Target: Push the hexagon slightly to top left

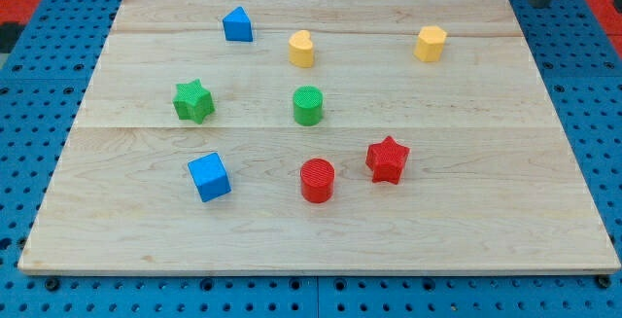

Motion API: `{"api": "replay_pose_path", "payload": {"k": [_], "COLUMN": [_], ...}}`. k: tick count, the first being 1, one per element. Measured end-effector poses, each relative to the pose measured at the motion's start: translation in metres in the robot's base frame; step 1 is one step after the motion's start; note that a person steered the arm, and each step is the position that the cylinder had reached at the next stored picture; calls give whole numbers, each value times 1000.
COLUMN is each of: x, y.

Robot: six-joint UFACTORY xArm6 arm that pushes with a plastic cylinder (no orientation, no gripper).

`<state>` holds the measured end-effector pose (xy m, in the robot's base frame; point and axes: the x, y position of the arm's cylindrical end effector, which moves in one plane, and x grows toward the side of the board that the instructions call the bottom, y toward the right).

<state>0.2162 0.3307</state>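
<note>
The yellow hexagon block [430, 43] stands near the view's top right of the wooden board [486, 221]. My rod shows only at the view's top right corner, off the board; its lower end, my tip [540, 3], is up and to the right of the hexagon, well apart from it and touching no block.
A yellow heart block [301, 49] and a blue triangle block [237, 24] are at the top. A green star [193, 100] and a green cylinder [307, 105] are mid-board. A blue cube [209, 176], a red cylinder [317, 180] and a red star [387, 159] are lower.
</note>
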Motion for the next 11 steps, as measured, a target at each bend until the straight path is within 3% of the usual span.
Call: {"api": "replay_pose_path", "payload": {"k": [3, 5, 6, 7, 9, 10, 11], "x": [15, 88, 103, 88, 98, 137, 159], "y": [-18, -106, -140, -188, -190, -202, -254]}}
